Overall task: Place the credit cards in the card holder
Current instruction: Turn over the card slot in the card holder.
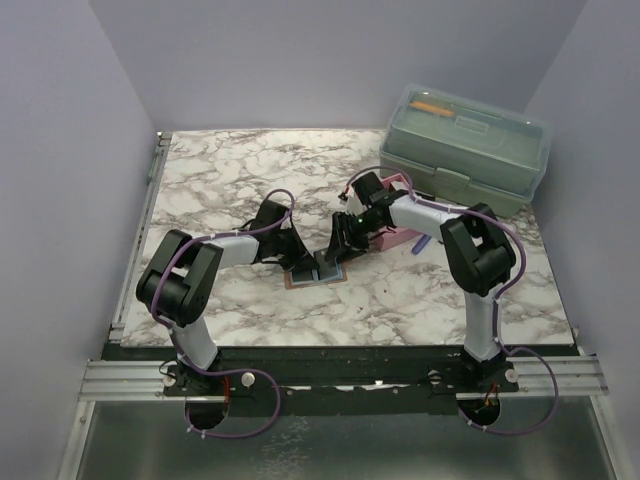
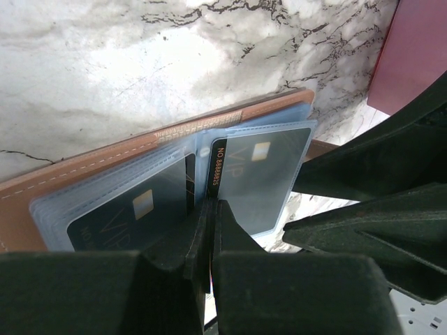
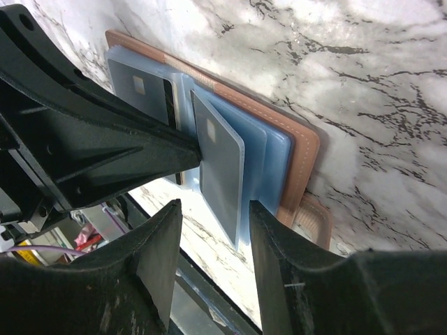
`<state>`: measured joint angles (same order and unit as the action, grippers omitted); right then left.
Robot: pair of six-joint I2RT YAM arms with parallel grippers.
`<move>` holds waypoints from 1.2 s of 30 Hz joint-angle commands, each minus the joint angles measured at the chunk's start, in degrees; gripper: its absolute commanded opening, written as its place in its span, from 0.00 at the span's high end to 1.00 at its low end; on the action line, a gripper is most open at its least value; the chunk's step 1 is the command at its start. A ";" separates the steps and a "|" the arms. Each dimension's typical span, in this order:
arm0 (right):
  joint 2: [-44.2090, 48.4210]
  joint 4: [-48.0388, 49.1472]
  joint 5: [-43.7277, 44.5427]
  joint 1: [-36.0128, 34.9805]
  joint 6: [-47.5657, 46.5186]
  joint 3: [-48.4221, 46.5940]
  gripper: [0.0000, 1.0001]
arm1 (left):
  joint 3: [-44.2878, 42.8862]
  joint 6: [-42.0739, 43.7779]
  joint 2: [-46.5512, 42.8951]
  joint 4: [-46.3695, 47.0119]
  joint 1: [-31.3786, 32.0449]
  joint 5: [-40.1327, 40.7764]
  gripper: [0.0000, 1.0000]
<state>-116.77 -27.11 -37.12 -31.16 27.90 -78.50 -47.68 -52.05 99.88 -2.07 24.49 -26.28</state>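
Card holder [image 1: 318, 272] lying open and flat on the marble table [image 1: 230, 170], tan lining upward, near the middle of the table's near half, with both grippers meeting over it. We see a fan of clear plastic sleeves bound at its fold. In the left wrist view one sleeve lies flat to the left of the fold and another stands tilted up to the right. Each holds one of the credit cards [image 2: 262, 174]: dark faces with a small chip and "VIP" lettering, the right one with a number strip along its edge. The left gripper [image 2: 211, 209] is clenched at the fold, its fingers pressed together on the edge of the upright sleeve [image 3: 236, 227]. From the right wrist we see this sleeve standing tilted off the stack with a grey chip card [image 3: 213, 150] inside. The sleeves beneath it look bluish, and we cannot tell whether they are filled. The right gripper [image 3: 213, 209] is released, its fingers set wide on either side of the upright sleeve's free corner, apart from it as far as we can make out. Under the right arm a pink tray [image 1: 397, 240] sits on the table, its contents hidden by the arm. At the far right corner stands a grey-green toolbox [image 1: 468, 150], lid shut, with an orange object [image 1: 432, 105] visible through the translucent lid.
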 commanded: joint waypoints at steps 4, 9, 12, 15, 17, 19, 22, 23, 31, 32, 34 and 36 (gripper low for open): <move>-0.77 0.45 0.31 -0.83 -0.59 0.82 0.55 | 0.57 2.07 2.52 -2.42 -0.01 2.22 0.97; 1.34 2.91 -3.13 -1.25 1.19 1.16 0.63 | -0.29 1.87 0.25 -3.43 -0.05 1.91 0.95; 2.29 4.42 -4.72 -1.36 1.99 1.43 0.63 | -0.97 1.01 -2.89 -4.90 -0.06 2.07 0.86; 1.70 5.73 -6.14 -1.68 2.95 0.96 0.60 | -1.11 -0.03 -6.29 -6.99 -0.37 1.99 0.79; 0.95 5.56 -6.20 -2.07 3.27 0.01 0.58 | -0.74 -0.74 -9.21 -9.33 -0.78 2.53 0.73; 0.59 5.38 -5.90 -2.59 3.63 -0.85 0.57 | 0.17 -1.37 -13.20 -10.94 -1.54 2.73 0.70; 0.01 5.18 -5.66 -3.72 4.31 -2.07 0.55 | 1.03 -1.45 -19.59 -15.43 -3.03 4.28 0.68; -0.13 4.73 -5.21 -4.43 4.35 -2.87 0.55 | 1.22 -1.25 -21.85 -17.66 -3.70 5.06 0.68; -5.04 1.33 -3.86 -11.73 2.92 -10.95 0.49 | -0.26 0.60 -34.24 -35.46 -11.13 14.16 0.47; -5.99 1.72 -5.51 -11.73 3.02 -10.94 0.49 | -0.42 0.47 -34.95 -36.02 -11.52 14.88 0.45; -6.42 2.35 -5.94 -11.73 3.09 -10.49 0.48 | -0.90 -0.12 -35.76 -36.26 -11.91 15.55 0.43; -5.69 2.84 -5.97 -11.61 3.16 -9.54 0.47 | -1.70 -0.45 -35.21 -35.95 -12.04 14.62 0.44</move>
<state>-120.57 -23.20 -41.65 -43.66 31.46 -89.17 -47.24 -52.45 65.21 -33.17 12.86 -14.41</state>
